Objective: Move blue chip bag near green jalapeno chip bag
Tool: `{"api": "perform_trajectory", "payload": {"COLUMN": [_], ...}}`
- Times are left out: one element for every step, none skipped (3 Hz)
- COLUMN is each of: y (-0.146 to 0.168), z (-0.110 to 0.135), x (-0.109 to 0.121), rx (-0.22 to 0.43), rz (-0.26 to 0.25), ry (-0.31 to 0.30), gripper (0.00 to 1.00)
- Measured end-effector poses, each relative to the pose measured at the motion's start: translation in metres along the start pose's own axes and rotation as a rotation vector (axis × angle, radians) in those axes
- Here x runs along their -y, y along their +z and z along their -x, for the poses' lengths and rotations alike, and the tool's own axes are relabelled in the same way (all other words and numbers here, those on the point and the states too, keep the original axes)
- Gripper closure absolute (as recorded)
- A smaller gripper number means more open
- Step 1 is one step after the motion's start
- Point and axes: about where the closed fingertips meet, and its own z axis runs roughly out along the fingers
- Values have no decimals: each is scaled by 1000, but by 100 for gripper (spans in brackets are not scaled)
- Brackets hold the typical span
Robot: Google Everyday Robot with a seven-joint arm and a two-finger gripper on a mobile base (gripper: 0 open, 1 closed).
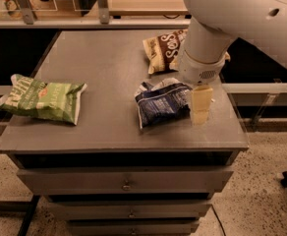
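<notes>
Camera view: the gripper (201, 106) hangs right of centre, just beside the right edge of the blue chip bag (160, 102), which lies mid-frame on the grey cabinet top (99, 58). Its open or closed state cannot be determined. The green jalapeno chip bag (43, 100) lies well apart, at left.

— What sort of place is this?
— A lab or test room, it seems: grey drawer cabinet (124, 178), speckled floor (261, 191), robot arm (242, 14), its gripper (201, 104) low over the cabinet top.
</notes>
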Motion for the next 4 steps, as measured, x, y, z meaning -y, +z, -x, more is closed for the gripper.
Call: {"api": "perform_trajectory", "payload": {"y": [20, 31, 31, 32], "z": [8, 16, 16, 17], "x": [8, 12, 12, 12], "rx": [12, 39, 39, 39], "rz": [28, 50, 49, 49], "ry": [-24, -42, -43, -45], "gripper": [0, 18, 41, 64]}}
